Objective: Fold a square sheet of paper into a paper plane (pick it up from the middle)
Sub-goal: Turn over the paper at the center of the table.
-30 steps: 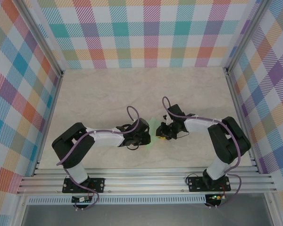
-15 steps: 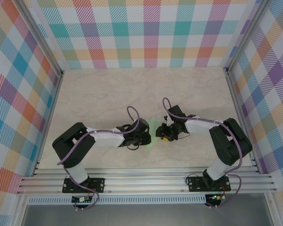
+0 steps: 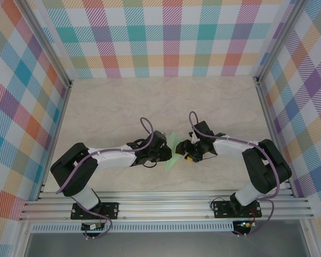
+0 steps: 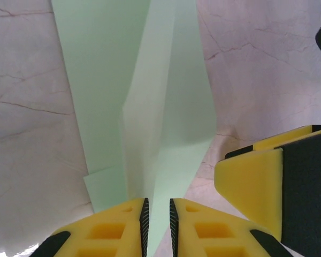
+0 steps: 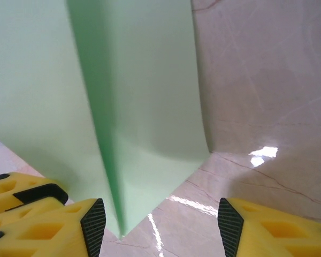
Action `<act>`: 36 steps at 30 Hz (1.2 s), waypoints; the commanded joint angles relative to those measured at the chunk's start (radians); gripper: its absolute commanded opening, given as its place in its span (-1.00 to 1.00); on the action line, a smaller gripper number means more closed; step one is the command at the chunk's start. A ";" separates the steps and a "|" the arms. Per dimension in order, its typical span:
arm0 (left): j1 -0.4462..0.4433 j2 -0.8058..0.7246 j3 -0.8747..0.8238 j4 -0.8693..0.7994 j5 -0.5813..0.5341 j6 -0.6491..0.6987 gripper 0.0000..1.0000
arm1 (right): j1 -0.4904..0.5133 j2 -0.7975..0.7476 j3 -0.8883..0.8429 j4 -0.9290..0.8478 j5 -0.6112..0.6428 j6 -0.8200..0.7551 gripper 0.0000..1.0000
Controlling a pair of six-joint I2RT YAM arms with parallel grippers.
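Two-handed work at mid-frame of the overhead view: left gripper (image 4: 157,214) slightly open above the paper plane's (image 4: 168,107) upright centre fold, right gripper (image 5: 159,222) gaping wide around its lower corner, gripping nothing, so close in square to the crease.

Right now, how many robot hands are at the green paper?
2. The left hand, left of the green paper, is slightly open above it; the right hand, right of it, stands open.
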 commanded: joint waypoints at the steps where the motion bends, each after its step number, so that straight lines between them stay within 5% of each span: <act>1: 0.017 -0.010 -0.003 -0.039 -0.019 0.020 -0.60 | 0.000 0.020 -0.013 0.068 -0.056 0.024 0.21; 36: 0.035 0.049 -0.056 0.021 0.004 -0.012 -0.71 | 0.012 0.050 -0.067 0.245 -0.100 0.104 0.22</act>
